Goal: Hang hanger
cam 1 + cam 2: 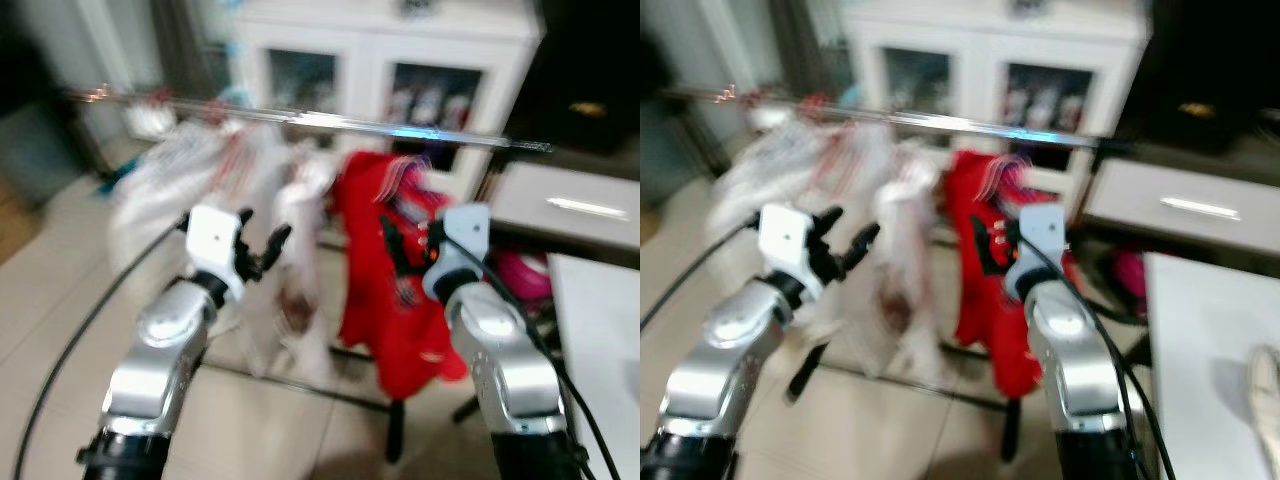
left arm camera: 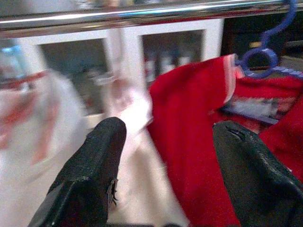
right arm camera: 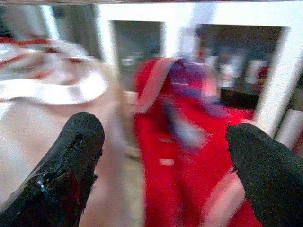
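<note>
I see a blue hanger hooked over the steel rail, carrying a red garment that droops from it toward the floor. In the left wrist view its hook curls up to the rail and its loop sits just above the garment's collar. In the head views the picture is blurred, so the hanger is only a bluish smear at the top of the red cloth. To the left of the red garment, white clothes with red trim hang on the same rail.

My left gripper is raised in front of the white clothes, fingers spread wide and touching nothing. My right gripper is up in front of the red garment, fingers also spread wide with nothing between them; I cannot tell whether they brush the cloth.

Behind the rail stands a white cabinet with glass doors.
</note>
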{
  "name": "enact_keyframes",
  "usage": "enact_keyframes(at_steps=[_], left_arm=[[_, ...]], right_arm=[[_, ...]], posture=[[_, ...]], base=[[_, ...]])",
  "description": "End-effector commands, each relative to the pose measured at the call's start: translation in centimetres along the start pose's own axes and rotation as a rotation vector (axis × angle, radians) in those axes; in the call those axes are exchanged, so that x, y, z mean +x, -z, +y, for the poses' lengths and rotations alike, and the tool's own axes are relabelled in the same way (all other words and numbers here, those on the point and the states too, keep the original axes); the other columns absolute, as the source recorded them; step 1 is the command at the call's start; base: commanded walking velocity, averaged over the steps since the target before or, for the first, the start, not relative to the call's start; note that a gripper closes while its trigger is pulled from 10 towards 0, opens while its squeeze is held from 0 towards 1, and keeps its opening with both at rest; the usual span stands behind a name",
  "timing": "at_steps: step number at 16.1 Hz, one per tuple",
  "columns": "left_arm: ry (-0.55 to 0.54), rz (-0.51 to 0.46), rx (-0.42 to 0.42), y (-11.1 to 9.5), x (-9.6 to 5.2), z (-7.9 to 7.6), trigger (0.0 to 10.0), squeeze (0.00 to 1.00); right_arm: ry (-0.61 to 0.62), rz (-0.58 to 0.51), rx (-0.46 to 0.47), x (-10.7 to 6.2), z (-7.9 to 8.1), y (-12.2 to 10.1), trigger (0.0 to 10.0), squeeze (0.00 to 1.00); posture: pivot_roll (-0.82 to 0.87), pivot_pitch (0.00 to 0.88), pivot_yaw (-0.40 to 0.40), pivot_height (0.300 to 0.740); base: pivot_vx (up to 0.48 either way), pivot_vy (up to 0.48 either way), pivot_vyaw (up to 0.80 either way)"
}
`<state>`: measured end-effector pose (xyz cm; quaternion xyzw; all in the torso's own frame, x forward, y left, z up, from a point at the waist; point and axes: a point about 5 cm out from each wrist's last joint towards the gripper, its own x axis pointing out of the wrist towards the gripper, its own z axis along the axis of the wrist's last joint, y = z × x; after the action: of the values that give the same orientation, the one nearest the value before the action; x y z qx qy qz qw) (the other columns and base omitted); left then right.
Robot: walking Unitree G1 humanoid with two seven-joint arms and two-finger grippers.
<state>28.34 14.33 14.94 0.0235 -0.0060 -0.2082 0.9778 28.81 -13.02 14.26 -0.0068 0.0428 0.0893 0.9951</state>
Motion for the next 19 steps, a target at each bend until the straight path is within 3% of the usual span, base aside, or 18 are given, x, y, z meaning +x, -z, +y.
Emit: enact_keyframes(at_steps=[1,7,9,10,16,17,18,19], left_arm=[[0.036,-0.010,-0.004,-0.2,0.3,-0.6,10.0,0.00],[0.053,-0.002,-0.007,-0.1,0.1,-0.7,10.0,0.00],[0.088,0.014,0.018,0.1,-0.1,-0.9,10.0,0.00],[0.132,0.010,0.042,0.0,-0.3,-1.1,10.0,0.00],[0.415,0.061,0.068,-0.8,-2.1,-0.7,10.0,0.00],[0.431,0.057,0.068,-0.9,-2.4,-0.6,10.0,0.00],[0.443,0.045,0.062,-1.0,-2.5,-0.6,10.0,0.00],[0.458,0.053,0.050,-0.9,-2.6,-0.8,10.0,0.00]], right_arm=[[0.013,-0.013,-0.024,0.0,-0.5,-0.3,10.0,0.00],[-0.028,-0.071,-0.005,-0.1,-0.5,-1.3,10.0,0.00],[0.005,-0.073,-0.006,-0.1,-1.1,-1.5,10.0,0.99],[-0.003,-0.074,-0.009,0.0,-1.2,-1.7,10.0,1.00],[-0.084,-0.028,-0.067,1.7,-2.1,-2.3,10.0,1.00],[-0.090,-0.007,-0.051,2.4,-2.4,-2.4,10.0,0.13],[-0.086,0.035,-0.029,3.4,-2.9,-2.4,10.0,0.00],[-0.095,0.062,-0.016,3.8,-3.0,-2.3,10.0,0.00]], posture=[[-0.07,0.000,0.024,0.740],[-0.07,0.000,0.025,0.740],[-0.07,0.000,0.022,0.740],[-0.06,0.000,0.020,0.740],[-0.07,0.000,0.020,0.740],[-0.07,0.000,0.021,0.740],[-0.07,0.000,0.022,0.740],[-0.06,0.000,0.021,0.740]], base=[[0.364,0.000,0.00],[0.171,0.000,0.00],[0.000,0.000,0.00],[0.000,0.000,0.00],[0.000,0.000,0.00],[0.000,0.000,0.00],[0.000,0.000,0.00],[0.000,0.000,0.00]])
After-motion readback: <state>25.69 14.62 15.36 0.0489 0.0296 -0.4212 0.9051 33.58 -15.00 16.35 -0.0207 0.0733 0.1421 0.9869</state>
